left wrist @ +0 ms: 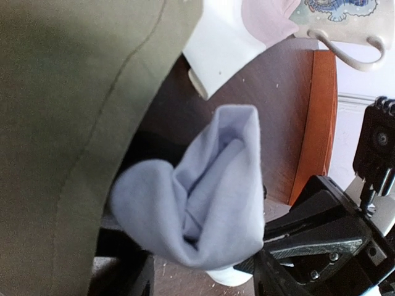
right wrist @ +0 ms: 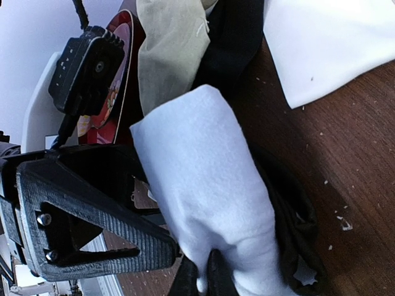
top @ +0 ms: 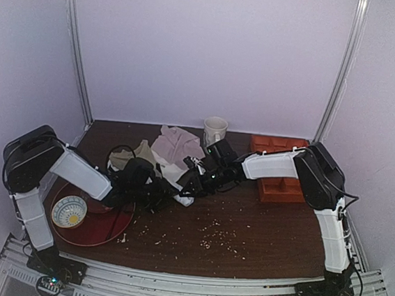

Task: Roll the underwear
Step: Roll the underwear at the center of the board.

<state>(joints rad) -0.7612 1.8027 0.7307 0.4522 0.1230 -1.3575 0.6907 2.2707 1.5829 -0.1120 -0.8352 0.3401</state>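
Note:
The underwear [top: 182, 188] is a thick white roll at the table's middle, held between both grippers. In the left wrist view the roll's open end [left wrist: 197, 197] faces the camera, with my left gripper [left wrist: 194, 274] closed around its lower part. In the right wrist view the roll [right wrist: 203, 185] runs up from my right gripper [right wrist: 207, 280], whose dark fingertips pinch its near end. In the top view the left gripper [top: 160, 190] and right gripper [top: 192, 184] meet at the roll. No lettering or black piping shows.
An olive-beige garment [top: 130, 157] lies left of the roll and fills the left of the left wrist view [left wrist: 62, 123]. A pale pinkish cloth [top: 177, 146], a mug [top: 214, 130] and an orange tray [top: 279, 171] lie behind. A red plate [top: 99, 226] holds a white bowl [top: 69, 211]. Crumbs dot the table.

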